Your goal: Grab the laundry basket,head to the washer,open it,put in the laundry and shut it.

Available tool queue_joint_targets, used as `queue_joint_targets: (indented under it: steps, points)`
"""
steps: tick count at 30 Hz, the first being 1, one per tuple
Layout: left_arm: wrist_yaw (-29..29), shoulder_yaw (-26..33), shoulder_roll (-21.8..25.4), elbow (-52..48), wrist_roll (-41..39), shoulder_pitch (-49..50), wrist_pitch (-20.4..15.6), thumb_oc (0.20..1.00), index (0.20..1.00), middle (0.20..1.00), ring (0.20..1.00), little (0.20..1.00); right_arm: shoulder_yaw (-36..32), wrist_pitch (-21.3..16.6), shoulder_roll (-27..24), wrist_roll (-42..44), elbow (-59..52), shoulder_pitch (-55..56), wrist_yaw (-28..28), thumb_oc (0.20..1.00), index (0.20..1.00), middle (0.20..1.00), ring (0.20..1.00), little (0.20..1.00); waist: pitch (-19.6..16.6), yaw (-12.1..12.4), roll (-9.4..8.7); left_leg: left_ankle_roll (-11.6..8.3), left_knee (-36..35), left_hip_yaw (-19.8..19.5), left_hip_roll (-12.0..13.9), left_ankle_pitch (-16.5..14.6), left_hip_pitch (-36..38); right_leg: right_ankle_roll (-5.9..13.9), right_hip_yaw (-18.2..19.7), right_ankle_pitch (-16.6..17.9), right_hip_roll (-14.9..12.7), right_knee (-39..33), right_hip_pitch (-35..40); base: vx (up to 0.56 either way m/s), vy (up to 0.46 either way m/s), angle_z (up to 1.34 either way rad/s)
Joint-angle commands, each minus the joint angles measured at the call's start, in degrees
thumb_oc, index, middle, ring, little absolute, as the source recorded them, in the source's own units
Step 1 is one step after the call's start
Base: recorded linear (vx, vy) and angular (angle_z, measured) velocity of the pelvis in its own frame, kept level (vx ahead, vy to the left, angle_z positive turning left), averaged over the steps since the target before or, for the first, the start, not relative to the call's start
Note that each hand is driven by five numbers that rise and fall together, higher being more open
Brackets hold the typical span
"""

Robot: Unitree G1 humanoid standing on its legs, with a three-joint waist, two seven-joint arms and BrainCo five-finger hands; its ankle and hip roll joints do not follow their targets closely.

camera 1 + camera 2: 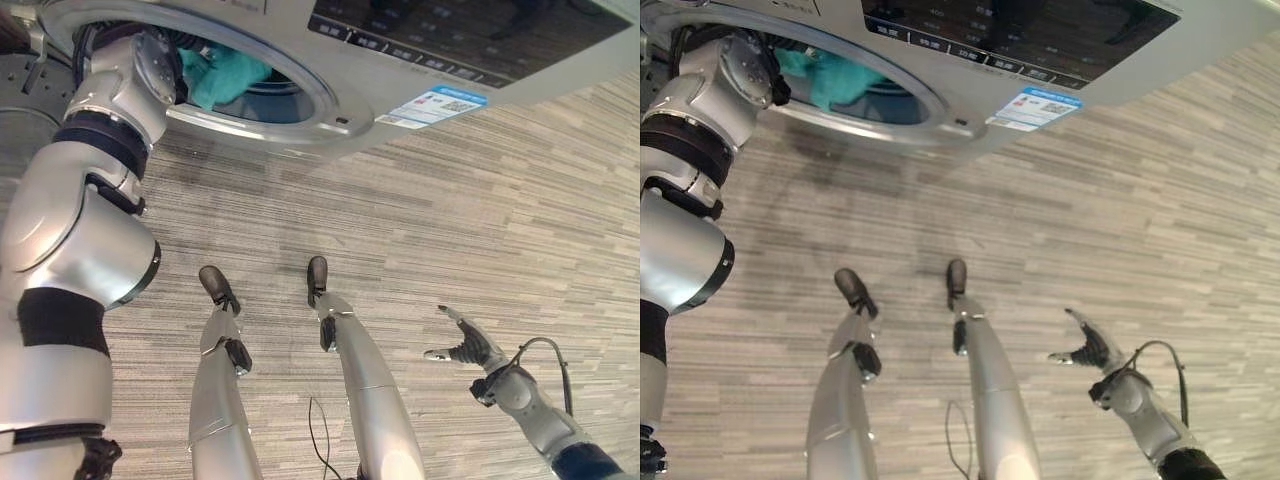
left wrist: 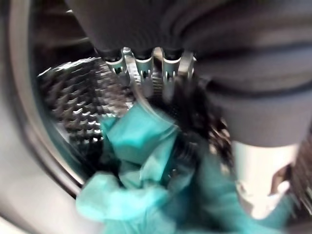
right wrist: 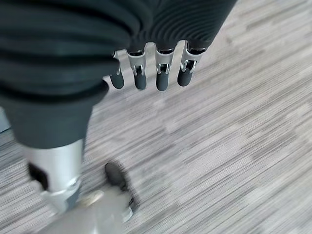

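We have our left hand point(image 2: 146, 68) inside the washer point(image 1: 330, 110), fingers relaxed just above the teal cloth point(image 2: 141, 165) in the drum. It looks soft and light; we would pinch a raised fold. Our right hand point(image 1: 468, 345) hangs open over the floor.

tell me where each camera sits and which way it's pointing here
Left eye view: on the head, looking down at the washer, its open drum holding teal laundry; the left arm reaches in, the right hand hangs over the floor.
Right eye view: beside it, same scene.
Left wrist view: on the left wrist, looking along the left hand into the drum at the laundry.
Right wrist view: on the right wrist, looking down past relaxed fingers at the floor.
Shared: both eyes and the left wrist see the laundry.
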Motion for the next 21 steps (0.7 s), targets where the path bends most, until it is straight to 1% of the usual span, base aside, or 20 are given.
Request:
queue_joint_targets:
  steps: [1, 3, 5, 7, 8, 9, 12, 14, 15, 16, 18, 19, 21]
  points:
    - [1.3, 6.0, -8.7, 2.6, -1.0, -6.1, -1.5, 1.0, 1.0, 1.0, 1.0, 1.0, 2.0, -0.1, -0.3, 2.2, 3.5, 0.0, -1.9, 1.0, 1.0, 1.0, 1.0, 1.0, -3.6, -2.7, 2.89, -1.54, 1.9, -0.9, 0.9, -4.0, -1.7, -0.24, -1.7, -6.6, 3.6, -5.1, 10.9, -0.01, -0.042, 0.07]
    - [2.2, 7.7, -11.0, 2.2, -4.3, -7.6, -1.8, 1.0, 1.0, 1.0, 1.0, 1.0, 3.5, 0.1, 0.9, 3.2, 5.8, -1.9, -2.3, 1.0, 1.0, 1.0, 1.0, 1.0, -3.5, -2.9, 2.93, -1.66, 1.4, -0.6, 0.6, -3.8, -1.7, -0.52, -1.9, -6.6, 3.7, -5.9, 11.1, -0.02, -0.012, 0.11]
    - [2.2, 8.5, -11.7, 2.6, -5.9, -7.9, -2.0, 1.0, 1.0, 1.0, 1.0, 1.0, 3.8, 0.2, 1.1, 3.7, 6.5, -2.7, -2.4, 1.0, 1.0, 1.0, 1.0, 1.0, -3.6, -3.1, 2.97, -1.67, 1.2, -0.4, 0.5, -3.9, -1.8, -0.52, -1.9, -6.4, 3.8, -6.2, 10.9, -0.02, 0.024, 0.15]
    - [3.0, 10.9, -11.3, 2.6, -11.6, -9.1, -2.6, 1.0, 1.0, 1.0, 1.0, 1.0, 5.1, 0.5, 1.8, 3.9, 6.3, -2.0, -2.3, 1.0, 1.0, 1.0, 1.0, 1.0, -4.2, -3.5, 2.83, -1.74, 0.6, 0.1, 0.4, -3.9, -2.2, 0.0, -1.7, -5.6, 3.8, -6.9, 10.7, -0.02, 0.061, 0.06]
    - [2.9, 10.8, -11.3, 2.6, -11.6, -9.0, -2.7, 1.0, 1.0, 1.0, 1.0, 1.0, 5.1, 0.5, 1.8, 3.9, 6.3, -2.0, -2.3, 1.0, 1.0, 1.0, 1.0, 1.0, -4.2, -3.5, 2.83, -1.73, 0.6, 0.2, 0.4, -3.9, -2.2, 0.03, -1.7, -5.6, 3.8, -7.0, 10.6, -0.02, 0.058, -0.06]
    - [3.6, 11.2, -10.1, 2.2, -13.5, -9.8, -3.2, 1.0, 1.0, 1.0, 1.0, 1.0, 5.3, 0.5, 1.4, 3.7, 5.8, -0.8, -2.0, 1.0, 1.0, 1.0, 1.0, 1.0, -4.5, -3.8, 2.67, -1.6, 0.4, 0.6, 0.5, -4.0, -2.4, 0.64, -1.3, -5.0, 3.6, -7.4, 10.5, -0.01, 0.042, -0.12]
    - [4.5, 10.4, -8.6, 1.8, -13.0, -10.2, -3.7, 1.0, 1.0, 1.0, 1.0, 1.0, 5.1, 0.1, 0.9, 3.3, 5.3, 0.3, -1.8, 1.0, 1.0, 1.0, 1.0, 1.0, -4.6, -3.9, 2.77, -1.31, 0.5, 1.0, 0.8, -4.2, -2.5, 1.1, -1.1, -4.7, 3.3, -7.7, 10.8, 0.0, 0.035, -0.16]
    - [4.5, 9.5, -7.6, 0.3, -12.4, -9.9, -4.6, 1.0, 1.0, 1.0, 1.0, 1.0, 4.4, -0.2, 0.5, 3.1, 4.8, 1.3, -1.6, 1.0, 1.0, 1.0, 1.0, 1.0, -4.5, -3.6, 3.08, -1.19, 0.5, 1.2, 0.8, -4.2, -2.2, 1.2, -0.9, -4.8, 3.0, -7.8, 11.4, 0.01, 0.005, -0.09]
    - [4.2, 9.0, -6.8, -1.8, -12.3, -9.1, -5.7, 1.0, 1.0, 1.0, 1.0, 1.0, 4.0, -0.2, 0.2, 2.9, 4.6, 1.8, -1.6, 1.0, 1.0, 1.0, 1.0, 1.0, -4.4, -3.3, 3.36, -1.23, 0.4, 1.3, 0.7, -4.1, -1.8, 1.24, -0.9, -4.8, 2.9, -7.9, 11.8, 0.01, 0.001, -0.04]
    - [4.2, 9.0, -6.7, -1.9, -12.3, -9.0, -5.6, 1.0, 1.0, 1.0, 1.0, 1.0, 3.9, -0.1, 0.2, 2.9, 4.5, 1.9, -1.6, 1.0, 1.0, 1.0, 1.0, 1.0, -4.3, -3.3, 3.35, -1.23, 0.4, 1.3, 0.7, -4.1, -1.7, 1.25, -0.9, -4.7, 2.9, -7.9, 11.9, 0.0, 0.0, 0.0]
    - [3.6, 9.2, -5.1, -7.9, -14.3, -5.3, -8.2, 1.0, 1.0, 1.0, 1.0, 1.0, 3.0, 0.1, -0.1, 2.1, 4.1, 3.8, -1.4, 1.0, 1.0, 1.0, 1.0, 1.0, -4.2, -2.6, 3.94, -1.31, -0.1, 1.4, 0.5, -4.0, -0.5, 1.25, -1.0, -4.9, 2.8, -8.3, 13.1, 0.01, -0.015, -0.01]
    - [3.0, 9.8, -3.3, -14.2, -16.8, 1.0, -10.6, 1.0, 1.0, 1.0, 1.0, 1.0, 2.2, 0.3, -0.1, 1.7, 4.0, 5.7, -0.8, 1.0, 1.0, 1.0, 1.0, 1.0, -4.1, -1.6, 4.53, -1.56, -1.1, 1.4, 0.0, -3.6, 1.2, 1.18, -1.5, -5.0, 2.8, -9.0, 14.7, 0.01, -0.038, -0.04]
    - [3.5, 10.9, -1.2, -20.9, -18.3, 9.5, -12.6, 1.0, 1.0, 1.0, 1.0, 1.0, 1.5, 0.3, 0.6, 1.4, 5.0, 7.3, -0.4, 1.0, 1.0, 1.0, 1.0, 1.0, -3.9, -0.5, 4.76, -1.92, -2.4, 1.5, -0.6, -3.0, 3.3, 1.23, -1.9, -4.9, 3.0, -10.2, 16.7, 0.0, -0.019, -0.02]
